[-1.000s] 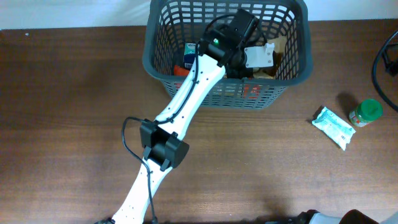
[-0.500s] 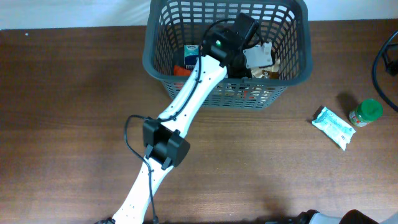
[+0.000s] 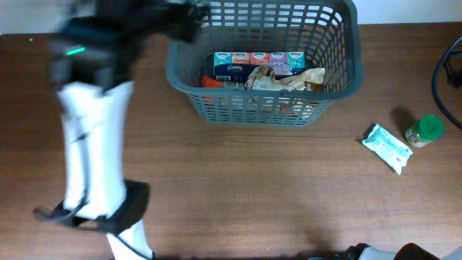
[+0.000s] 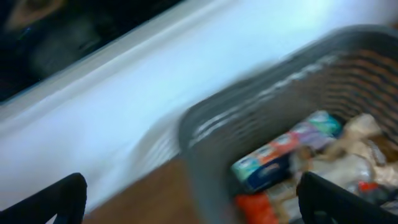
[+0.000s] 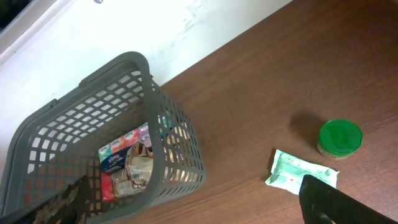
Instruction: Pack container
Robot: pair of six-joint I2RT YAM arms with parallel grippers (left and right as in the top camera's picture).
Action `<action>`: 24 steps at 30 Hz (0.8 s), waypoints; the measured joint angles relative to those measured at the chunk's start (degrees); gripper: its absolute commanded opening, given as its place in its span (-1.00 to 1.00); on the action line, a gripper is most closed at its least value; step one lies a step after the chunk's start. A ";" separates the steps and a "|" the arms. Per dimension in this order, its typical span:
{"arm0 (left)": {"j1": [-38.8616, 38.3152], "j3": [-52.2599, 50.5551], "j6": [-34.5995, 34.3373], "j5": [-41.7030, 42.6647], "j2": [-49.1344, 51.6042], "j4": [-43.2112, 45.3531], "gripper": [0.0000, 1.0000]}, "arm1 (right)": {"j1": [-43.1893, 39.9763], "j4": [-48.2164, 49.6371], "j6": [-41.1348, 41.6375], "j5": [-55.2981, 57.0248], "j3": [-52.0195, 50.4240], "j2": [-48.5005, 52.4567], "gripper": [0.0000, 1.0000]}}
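The container (image 3: pixel 173 66), a dark grey slotted basket, stands at the table's back centre. Inside lie a tissue pack (image 3: pixel 260 61), a crinkly bag (image 3: pixel 285 78) and a red item (image 3: pixel 209 81). My left arm is a blur at the far left, its gripper (image 3: pixel 184 18) near the basket's back left corner. In the left wrist view the left gripper (image 4: pixel 193 199) is open and empty over the basket's rim (image 4: pixel 205 124), with the tissue pack (image 4: pixel 280 155) below. The right gripper (image 5: pixel 196 205) is open and empty, looking down on the container (image 5: pixel 149 81).
A pale green wipes packet (image 3: pixel 388 148) and a green-lidded jar (image 3: pixel 424 131) lie on the table right of the basket; both show in the right wrist view, packet (image 5: pixel 301 171) and jar (image 5: pixel 340 138). A black cable (image 3: pixel 444 72) loops at the right edge.
My left arm has swung out of the basket to the left, its gripper opening on the way. The crinkly bag now lies in the basket. The right side is unchanged.
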 measured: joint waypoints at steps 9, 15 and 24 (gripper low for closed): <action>17.81 -0.46 -9.68 -0.17 2.64 -13.07 0.98 | 0.00 0.00 0.04 0.00 0.00 0.00 0.98; 24.44 -0.87 -11.15 -0.22 6.23 -17.03 0.98 | 0.00 1.31 0.02 0.31 0.00 0.02 0.97; 26.08 -0.87 -11.61 -0.17 7.45 -17.79 0.98 | -0.04 -0.83 1.33 22.16 -1.42 4.70 0.93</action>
